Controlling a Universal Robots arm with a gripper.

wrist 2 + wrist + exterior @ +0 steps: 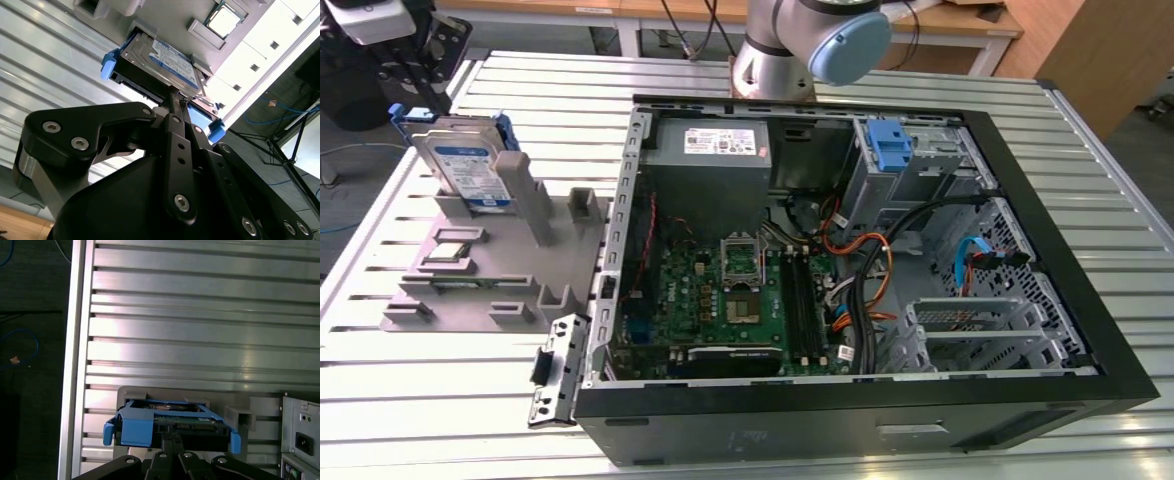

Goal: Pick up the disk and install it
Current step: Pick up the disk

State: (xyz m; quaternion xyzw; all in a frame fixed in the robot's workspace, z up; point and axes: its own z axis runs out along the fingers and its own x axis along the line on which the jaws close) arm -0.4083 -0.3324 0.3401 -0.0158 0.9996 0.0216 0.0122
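Note:
The disk [464,165] stands upright on its edge in a grey holder [467,290] on the exterior view's left, label side visible, blue rails at its ends. My gripper [416,85] hangs directly above it. In both wrist views the two fingers lie pressed together, and their tips [176,97] meet at the middle of the disk's [167,62] upper edge. The first wrist view looks down on the disk [170,420] edge-on, with the gripper [172,436] over its centre. Whether the tips touch the edge is unclear.
The open computer case [1107,330] lies to the exterior view's right of the holder, with a power supply [710,145], motherboard, cables and a drive cage with a blue latch [890,148]. A small chip [450,250] rests on the holder. Everything sits on a slatted metal table [440,400].

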